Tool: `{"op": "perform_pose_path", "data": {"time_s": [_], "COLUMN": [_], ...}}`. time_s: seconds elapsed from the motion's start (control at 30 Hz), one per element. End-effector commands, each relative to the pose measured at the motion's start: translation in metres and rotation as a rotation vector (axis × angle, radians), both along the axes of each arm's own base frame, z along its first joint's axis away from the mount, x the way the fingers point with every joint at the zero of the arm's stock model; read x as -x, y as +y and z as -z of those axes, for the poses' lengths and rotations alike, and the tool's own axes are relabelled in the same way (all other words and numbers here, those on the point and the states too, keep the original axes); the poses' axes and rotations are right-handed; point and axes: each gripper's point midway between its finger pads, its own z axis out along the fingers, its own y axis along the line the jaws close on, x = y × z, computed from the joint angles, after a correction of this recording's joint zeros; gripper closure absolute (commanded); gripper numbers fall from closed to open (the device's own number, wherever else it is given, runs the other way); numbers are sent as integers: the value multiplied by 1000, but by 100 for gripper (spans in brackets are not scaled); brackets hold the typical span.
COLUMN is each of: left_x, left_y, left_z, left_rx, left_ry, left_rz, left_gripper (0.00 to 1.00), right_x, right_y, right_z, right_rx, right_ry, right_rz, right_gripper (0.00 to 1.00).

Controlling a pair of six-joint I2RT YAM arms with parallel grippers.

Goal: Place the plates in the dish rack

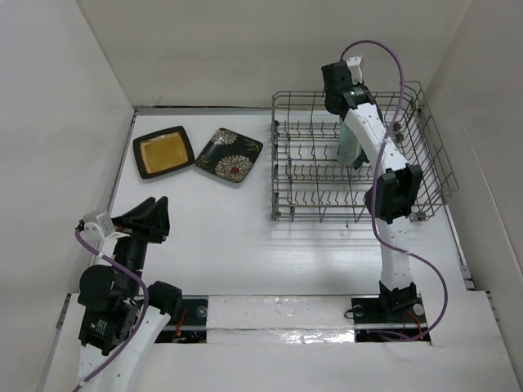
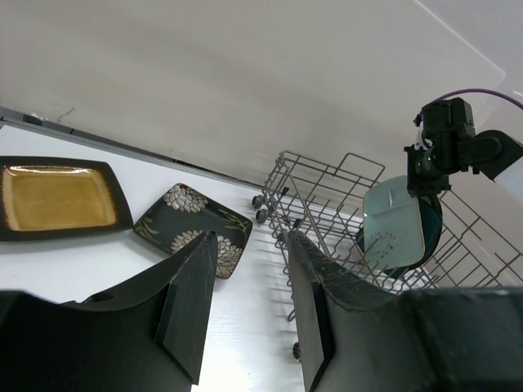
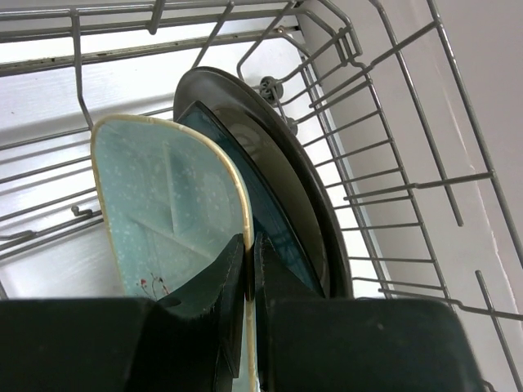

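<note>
The desk point(image 1: 212, 245) carries everything, and the dish rack point(image 1: 304, 94) takes up its far right part. Inside the rack a round plate point(image 3: 278, 155) stands on edge near the side wall. Just in front of it is the teal plate point(image 3: 159, 212), upright and close against it. The right end effector point(image 3: 248, 249) is clamped on that plate's rim, so the plate is in the rack but not yet let go.

Two plates lie flat on the desk left of the rack, side by side. One is the black plate with the mustard centre point(image 1: 163, 151), the other the flowered plate point(image 1: 230, 155).

The left end effector point(image 2: 250, 245) holds nothing, its fingers spread apart, and hovers near its own base, well apart from both plates.

Judged from this, the task is about half done: one plate is racked, the second needs releasing, and two are left to load.
</note>
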Motion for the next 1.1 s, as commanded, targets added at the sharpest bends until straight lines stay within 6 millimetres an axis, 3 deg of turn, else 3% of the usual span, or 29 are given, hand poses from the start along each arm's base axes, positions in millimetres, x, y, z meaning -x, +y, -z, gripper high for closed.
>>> {"op": "perform_pose_path", "data": {"time_s": [0.0, 0.1, 0.3, 0.43, 0.77, 0.93, 1.03, 1.07], "left_x": [-4, -5, -7, -8, -18, -25, -31, -35], "left_y": [-2, -2, -3, -3, -10, -11, -13, -15], "left_z": [-3, -2, -1, 1, 8, 12, 16, 19], "left_rx": [-4, -8, -9, -13, -36, -44, -47, -49], "left_ry": [-6, 0, 6, 14, 55, 78, 104, 124], "left_rz": [3, 1, -1, 1, 12, 8, 5, 7], "left_gripper": [64, 64, 64, 63, 63, 63, 65, 66], "right_x": [-5, -12, -26, -34, -46, -43, -30, -17], "right_y": [-17, -13, 19, 37, 52, 61, 66, 70], "right_z": [-28, -20, -14, -16, -8, -32, -58, -71], "right_rx": [31, 25, 10, -4, -55, -128, -191, -209], "right_ry": [-96, -93, -123, -150, -159, -216, -269, -284], "right_rz": [70, 56, -41, -95, -169, -223, -263, -290], "right_gripper": [100, 100, 100, 87, 63, 53, 45, 44]}}
